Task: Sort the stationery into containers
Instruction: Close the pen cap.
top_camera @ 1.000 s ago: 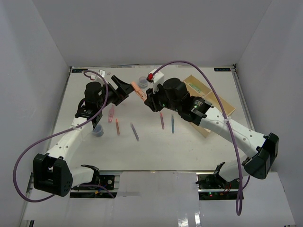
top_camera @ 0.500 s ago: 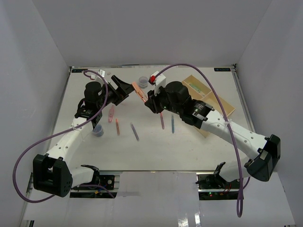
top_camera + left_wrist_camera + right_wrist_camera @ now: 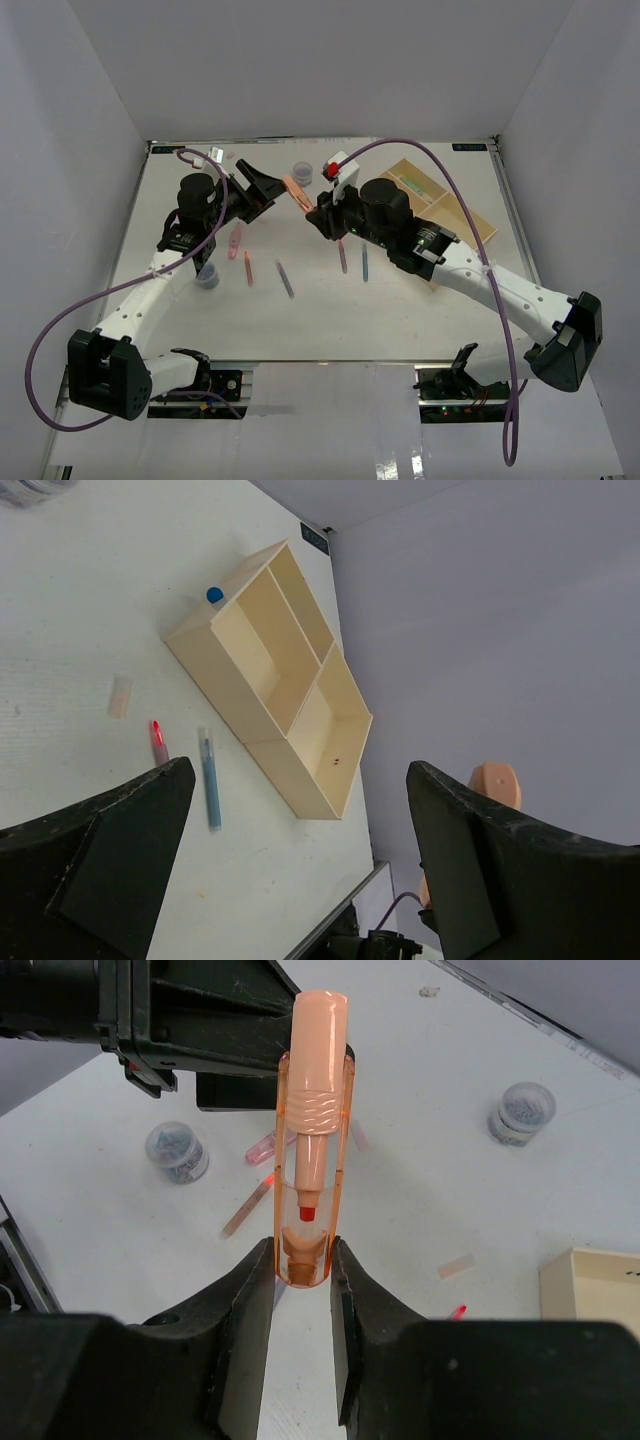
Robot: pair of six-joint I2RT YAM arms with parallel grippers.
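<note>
My right gripper (image 3: 316, 211) (image 3: 302, 1260) is shut on the base end of an orange highlighter (image 3: 296, 190) (image 3: 310, 1130) and holds it above the table, its cap pointing at my left gripper. My left gripper (image 3: 258, 189) (image 3: 300, 860) is open and empty, close to the left of the highlighter's cap, whose tip shows in the left wrist view (image 3: 495, 780). The beige three-compartment tray (image 3: 472, 225) (image 3: 215, 665) lies at the right, partly hidden by my right arm. Pink (image 3: 342, 256), blue (image 3: 365, 263) and purple (image 3: 285, 279) pens lie mid-table.
A grey tub (image 3: 300, 172) (image 3: 521, 1112) stands at the back centre and another (image 3: 207, 277) (image 3: 176, 1150) at the left by my left arm. An orange pen (image 3: 248, 268) and a pink chunky piece (image 3: 235, 241) lie left of centre. White walls enclose the table.
My right arm's wrist has shifted a little to the right while the highlighter has stayed nearly in place. My left gripper has stayed open in the same spot.
</note>
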